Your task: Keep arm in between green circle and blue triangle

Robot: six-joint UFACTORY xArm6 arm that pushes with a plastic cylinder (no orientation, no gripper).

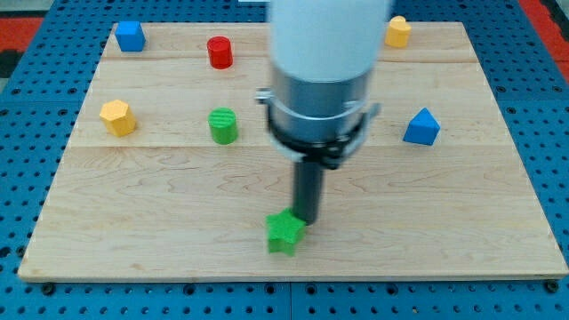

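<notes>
Tip (307,219) touching green star block (284,233), below green circle (223,125) and blue triangle (421,127); no fingers, just rod.

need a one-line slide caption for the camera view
My tip rests beside the green star block, below the gap between green circle and blue triangle.

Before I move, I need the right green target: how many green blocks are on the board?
2. The green circle sits left of centre; a green star-like block lies near the view's bottom, touching my tip. The arm may hide others.
</notes>
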